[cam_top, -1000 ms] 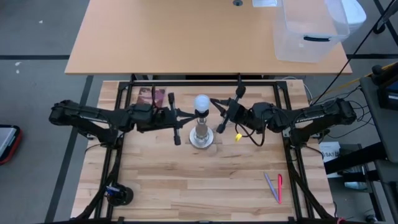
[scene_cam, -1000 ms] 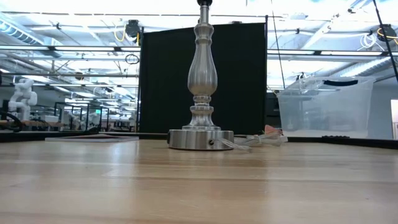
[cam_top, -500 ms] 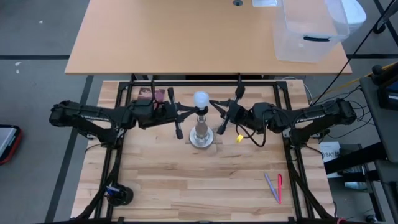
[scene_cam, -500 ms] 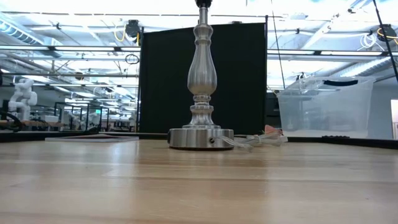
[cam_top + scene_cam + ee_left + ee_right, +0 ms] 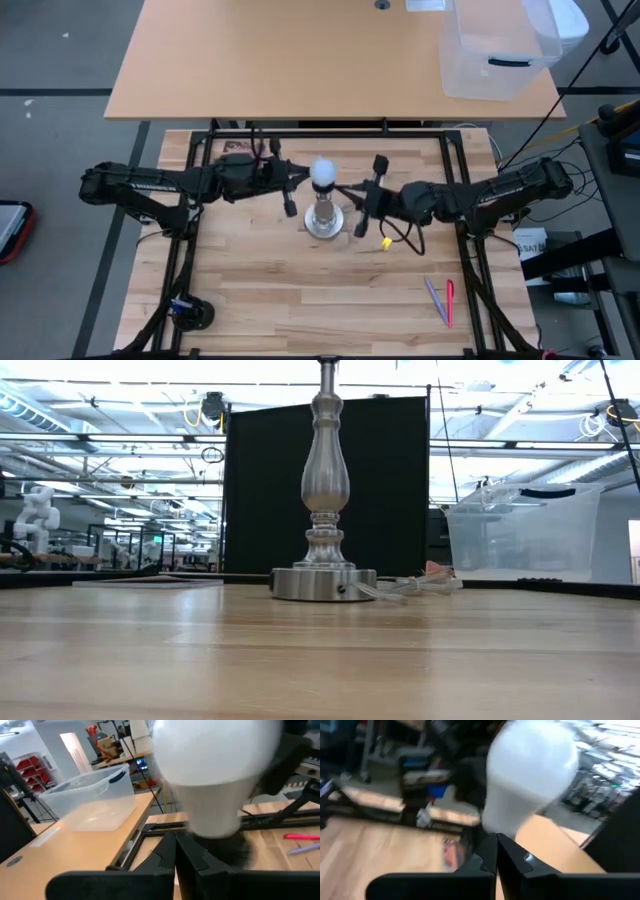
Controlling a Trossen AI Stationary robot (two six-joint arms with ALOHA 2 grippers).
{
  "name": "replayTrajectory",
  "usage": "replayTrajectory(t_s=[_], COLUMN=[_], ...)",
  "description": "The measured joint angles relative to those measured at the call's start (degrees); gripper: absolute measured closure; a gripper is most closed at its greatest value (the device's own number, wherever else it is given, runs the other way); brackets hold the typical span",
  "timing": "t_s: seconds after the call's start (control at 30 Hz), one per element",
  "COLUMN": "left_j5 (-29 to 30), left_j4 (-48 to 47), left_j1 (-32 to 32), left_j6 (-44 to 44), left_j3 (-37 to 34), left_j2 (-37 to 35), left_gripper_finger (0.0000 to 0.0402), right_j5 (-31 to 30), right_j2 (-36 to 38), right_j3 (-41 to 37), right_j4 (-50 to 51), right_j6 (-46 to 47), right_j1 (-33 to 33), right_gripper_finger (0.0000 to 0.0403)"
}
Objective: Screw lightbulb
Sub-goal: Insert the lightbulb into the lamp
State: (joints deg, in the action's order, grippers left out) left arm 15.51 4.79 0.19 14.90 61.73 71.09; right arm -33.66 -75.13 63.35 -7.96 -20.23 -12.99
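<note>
I see the lightbulb (image 5: 322,171) sitting on top of the lamp stand (image 5: 323,216) at the centre of the wooden surface (image 5: 300,290), its narrow end down in the socket. Whether the threads are fully home I cannot tell; I judge it seated but perhaps still needing turns, so what is left is tightening and letting go.

The bulb is pear-shaped, with a frosted white globe tapering to a paler neck; in the wrist views it looms large in the upper part of the picture as a smooth, unmarked white form. Its metal base is hidden.

My left gripper (image 5: 288,196) is at about 9 o'clock of the bulb, close beside it, jaws closed together with nothing between them. My right gripper (image 5: 368,195) is at about 3 o'clock, also close, jaws likewise pressed shut and empty. Neither appears to clasp the globe.

From table height, the silvery baluster stem rises from a round base, a clear cord (image 5: 400,589) trailing beside it.

Farther out, two pens (image 5: 441,299) lie near 4 o'clock, and a clear plastic bin (image 5: 500,50) stands on the tan desk (image 5: 290,60) at 2 o'clock.
</note>
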Motion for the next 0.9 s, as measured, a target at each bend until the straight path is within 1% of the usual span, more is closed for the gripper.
replayTrajectory(t_s=[0.13, 0.23, 0.33, 0.43, 0.5, 0.57, 0.7, 0.83, 0.9], left_j5=[0.33, 0.31, 0.20, 0.17, -0.72, -2.33, -4.79, -5.50, -5.50], left_j4=[-1.14, -2.23, -3.79, -7.82, -7.89, -5.84, 1.73, 12.20, 15.17], left_j1=[0.00, 0.34, 0.97, 1.44, 1.43, 1.40, 0.57, -1.85, -3.70], left_j6=[0.00, -0.37, -1.33, -2.98, -4.78, -6.53, -11.02, -14.47, -14.88], left_j3=[0.00, 0.00, 0.04, -0.04, -1.06, -2.75, -8.14, -13.36, -15.60], left_j2=[0.00, 0.00, -0.13, 0.00, 0.12, -0.01, 0.07, 0.01, -0.02], left_gripper_finger=[0.0399, 0.0399, 0.0399, 0.0399, 0.0399, 0.0399, 0.0399, 0.0399, 0.0399], right_j5=[7.49, 12.35, 13.08, 13.08, 13.04, 13.06, 13.09, 13.08, 13.02], right_j2=[-0.02, -0.02, -0.02, -0.15, -0.78, -2.00, -5.44, -8.29, -9.20], right_j3=[0.00, 0.00, 0.00, 0.00, 0.02, 0.02, 0.02, 0.02, 0.02], right_j4=[6.13, 8.52, 9.30, 9.10, 8.82, 7.51, 2.75, -2.02, -3.10], right_j6=[1.99, 3.75, 4.83, 6.21, 6.80, 6.82, 3.47, 1.70, 1.50], right_j1=[-1.11, -1.81, -2.65, -3.20, -3.60, -4.00, -4.67, -4.88, -5.14], right_gripper_finger=[0.0403, 0.0403, 0.0403, 0.0403, 0.0403, 0.0403, 0.0403, 0.0403, 0.0403])
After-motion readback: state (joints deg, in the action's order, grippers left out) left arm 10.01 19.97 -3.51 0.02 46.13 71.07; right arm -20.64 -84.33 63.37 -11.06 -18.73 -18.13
